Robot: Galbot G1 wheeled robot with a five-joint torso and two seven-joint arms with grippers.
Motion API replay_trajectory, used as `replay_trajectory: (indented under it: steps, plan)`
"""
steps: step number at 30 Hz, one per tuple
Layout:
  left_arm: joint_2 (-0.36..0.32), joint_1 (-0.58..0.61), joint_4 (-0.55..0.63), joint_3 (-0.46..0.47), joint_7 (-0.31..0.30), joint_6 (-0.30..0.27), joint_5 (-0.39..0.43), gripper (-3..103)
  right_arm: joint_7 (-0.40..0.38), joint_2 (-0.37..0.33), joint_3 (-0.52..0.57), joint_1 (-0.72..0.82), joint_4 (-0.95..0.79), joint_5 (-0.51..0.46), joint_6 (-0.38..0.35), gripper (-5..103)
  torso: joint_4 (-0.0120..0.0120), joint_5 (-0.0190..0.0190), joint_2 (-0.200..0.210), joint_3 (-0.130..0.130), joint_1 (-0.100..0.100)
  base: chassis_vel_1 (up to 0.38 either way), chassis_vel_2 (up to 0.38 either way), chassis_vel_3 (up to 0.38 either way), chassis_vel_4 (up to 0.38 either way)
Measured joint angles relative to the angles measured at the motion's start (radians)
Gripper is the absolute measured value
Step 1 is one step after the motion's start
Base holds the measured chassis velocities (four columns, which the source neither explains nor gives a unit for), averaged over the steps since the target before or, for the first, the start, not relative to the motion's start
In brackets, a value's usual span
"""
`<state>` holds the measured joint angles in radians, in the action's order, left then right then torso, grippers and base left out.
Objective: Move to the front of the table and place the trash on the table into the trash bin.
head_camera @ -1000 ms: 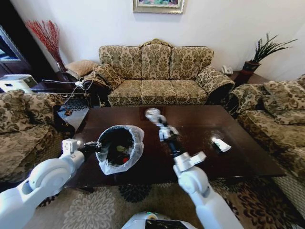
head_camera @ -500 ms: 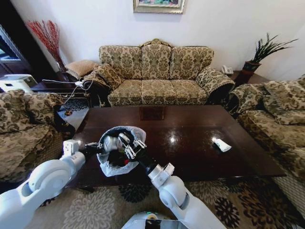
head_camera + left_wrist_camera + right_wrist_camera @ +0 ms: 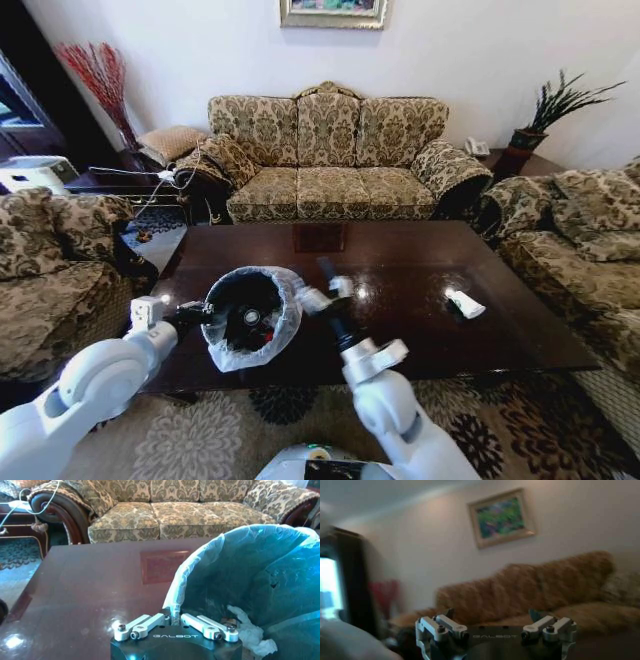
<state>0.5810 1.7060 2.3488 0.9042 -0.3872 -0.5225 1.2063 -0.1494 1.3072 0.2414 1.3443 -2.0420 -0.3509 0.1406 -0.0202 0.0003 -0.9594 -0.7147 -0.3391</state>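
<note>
Dark glossy table (image 3: 420, 330) is carrying the trash bin (image 3: 250, 315), left gripper (image 3: 174, 624) pinching its rim. Right gripper (image 3: 322, 283) is hanging wide open, empty, beside it. Remaining: the white packet (image 3: 464, 303), calling for a far-right reach.

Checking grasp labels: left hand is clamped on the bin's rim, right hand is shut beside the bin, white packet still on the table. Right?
One error: the right hand is open; the right wrist view shows its fingers spread with nothing between them. The rest holds: the left hand pinches the bagged rim of the trash bin, and the white packet lies on the table.
</note>
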Motion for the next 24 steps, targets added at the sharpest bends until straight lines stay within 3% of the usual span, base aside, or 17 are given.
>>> replay_trajectory:
  steps: [5,9,15,24]
  plan:
    - [0.014,-0.004,-0.012,-0.014,0.01,0.004,-0.018,0,-0.034,-0.007,0.18,0.061,0.095,-0.16,-0.025,100,0.0003,-0.0003,0.0,0.0,0.0,0.0,0.0,0.0,0.0]
    - [0.02,-0.002,-0.012,-0.014,0.011,0.006,-0.02,0,-0.043,0.006,0.266,0.062,0.149,-0.202,-0.026,100,0.0,-0.0002,0.0,0.0,0.0,-0.027,-0.023,0.028,0.032]
    - [0.028,0.001,-0.009,-0.009,0.011,0.006,-0.02,0,-0.069,-0.006,0.32,0.043,0.211,-0.226,-0.018,100,-0.0001,-0.0003,0.0,0.0,0.0,-0.109,-0.099,0.116,0.117]
    - [0.051,0.004,-0.002,-0.013,0.015,0.01,-0.034,0,-0.167,0.019,0.368,0.02,0.279,-0.303,-0.041,100,0.0005,-0.0005,0.0,0.0,0.0,-0.245,-0.231,0.248,0.238]
